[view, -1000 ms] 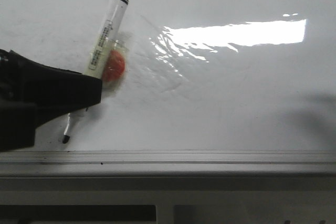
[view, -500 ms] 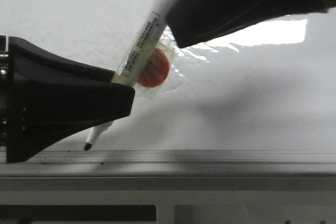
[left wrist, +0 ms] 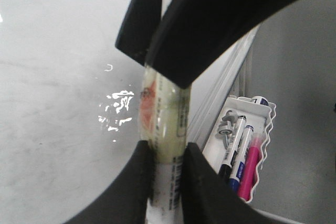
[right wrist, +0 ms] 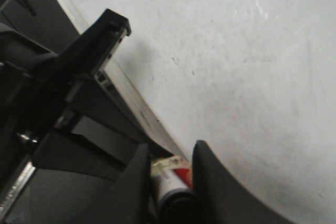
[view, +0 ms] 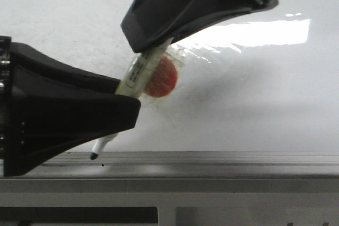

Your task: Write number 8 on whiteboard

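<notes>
The left gripper (view: 124,104) comes in from the left of the front view with its two black fingers (left wrist: 131,182) closed on the lower barrel of a marker pen (view: 139,72); the left wrist view shows the pen pinched tight between them, with no gap at either side; the pen leans up and to the right, and its black tip (view: 94,156) sticks out below the gripper, right at the near grey frame (view: 212,158) of the whiteboard (view: 254,104); whether the tip touches the surface cannot be told. The right gripper (view: 151,41) reaches down from the upper right and sits over the pen's top end; in the right wrist view its fingers (right wrist: 137,182) stand on either side of the black cap (right wrist: 176,200), narrowly parted; whether they press on it cannot be told. A clear wrapping with an orange-red disc (view: 161,78) inside clings to the middle of the barrel, between the two grippers. The whiteboard spreads white and glossy behind both arms, with a bright band of reflected light (view: 265,33) to the right; no drawn figure 8 shows on the visible part of it. Beyond the board's edge, in the left wrist view, a white tray (left wrist: 265,124) holds several more markers (left wrist: 242,148), one of them pink.
</notes>
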Controlling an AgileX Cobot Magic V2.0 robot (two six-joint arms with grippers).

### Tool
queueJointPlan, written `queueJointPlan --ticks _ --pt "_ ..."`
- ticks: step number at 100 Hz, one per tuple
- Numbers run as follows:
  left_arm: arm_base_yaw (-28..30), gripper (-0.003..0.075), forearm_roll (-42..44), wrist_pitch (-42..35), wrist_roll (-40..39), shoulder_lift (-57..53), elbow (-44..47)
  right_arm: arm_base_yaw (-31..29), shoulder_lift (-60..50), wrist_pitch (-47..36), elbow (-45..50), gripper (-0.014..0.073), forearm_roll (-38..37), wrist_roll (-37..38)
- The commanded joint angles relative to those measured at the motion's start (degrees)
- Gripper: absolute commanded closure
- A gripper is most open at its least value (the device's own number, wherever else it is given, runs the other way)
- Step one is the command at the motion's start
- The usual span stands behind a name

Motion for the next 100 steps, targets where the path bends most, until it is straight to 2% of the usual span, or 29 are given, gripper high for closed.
queueJointPlan --ticks 1,12,19,34,49,79,100 --pt "0.01 0.0665 -1.24 -5.42 -0.81 -0.87 -1.48 -0.11 -0.61 -0.61 -1.86 0.0666 -1.04 -0.38" --pt "0.01 0.0495 -1.72 -5.63 -0.81 -0.87 -1.48 -0.11 -0.61 -0.76 -1.86 0.0663 -1.04 -0.38" --pt "0.01 0.0442 -1.88 -5.66 -0.81 -0.87 -1.48 -0.11 -0.61 -1.43 -1.86 0.0663 -1.04 -0.38" --pt "0.01 0.0437 -4.23 -5.54 -0.81 -3.31 -0.99 -0.29 -1.87 -2.25 -1.96 0.0663 -1.04 -0.38" --pt "0.01 0.0437 -13.54 -3.47 -0.81 -10.65 0.19 -2.99 -4.35 -0.44 -4.57 0.0662 -1.04 0.13" --pt "0.01 0.0437 -22.61 12.59 2.50 -26.91 -0.44 -10.01 -4.78 3.35 -14.54 0.0655 -1.04 0.48" --pt "0.01 0.0438 -22.75 20.80 6.00 -28.69 -3.13 -13.90 -1.54 3.70 -16.90 0.0655 -1.04 0.48"
